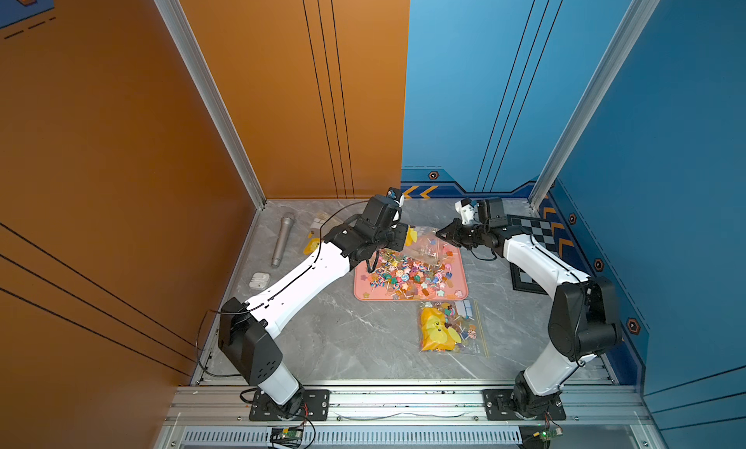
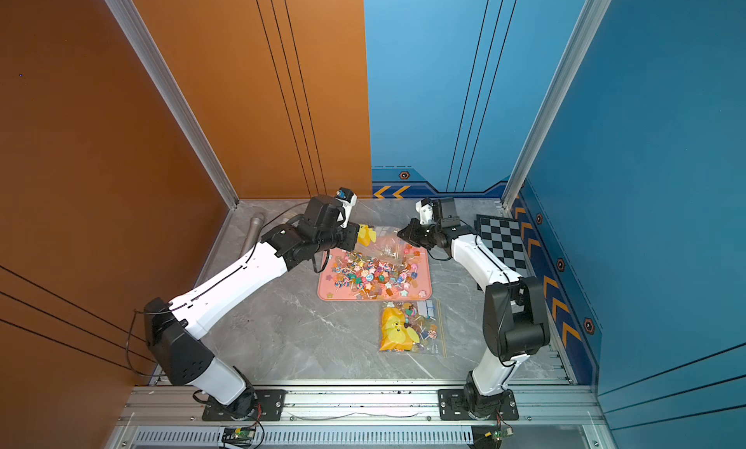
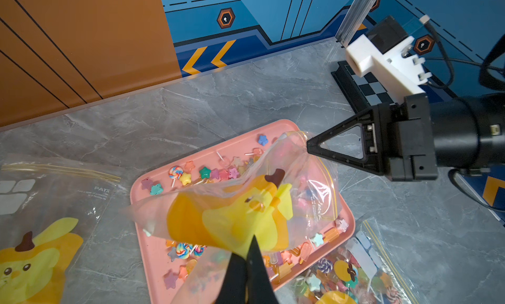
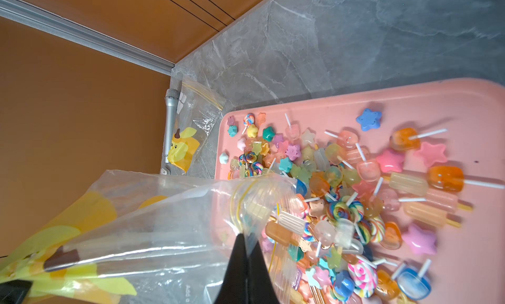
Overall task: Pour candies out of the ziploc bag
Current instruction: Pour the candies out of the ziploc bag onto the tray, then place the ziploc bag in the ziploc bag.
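Note:
A clear ziploc bag (image 1: 424,247) (image 2: 383,247) with a yellow cartoon print hangs stretched between my two grippers, above the back of the pink tray (image 1: 411,298) (image 2: 375,298). My left gripper (image 3: 250,242) (image 1: 408,234) is shut on the printed end of the bag (image 3: 246,207). My right gripper (image 4: 247,238) (image 1: 438,234) is shut on the zip edge of the bag (image 4: 164,234), well above the tray. Many small multicoloured candies (image 1: 407,275) (image 2: 371,275) (image 4: 341,193) lie heaped on the tray: stars, swirl lollipops, ice-lolly shapes.
A second bag full of sweets (image 1: 448,328) (image 2: 409,328) lies flat just in front of the tray. An empty printed bag (image 3: 41,220) (image 4: 191,136), a grey microphone (image 1: 282,239) and a white earbud case (image 1: 259,280) sit at the left. A chessboard (image 1: 533,233) lies under the right arm.

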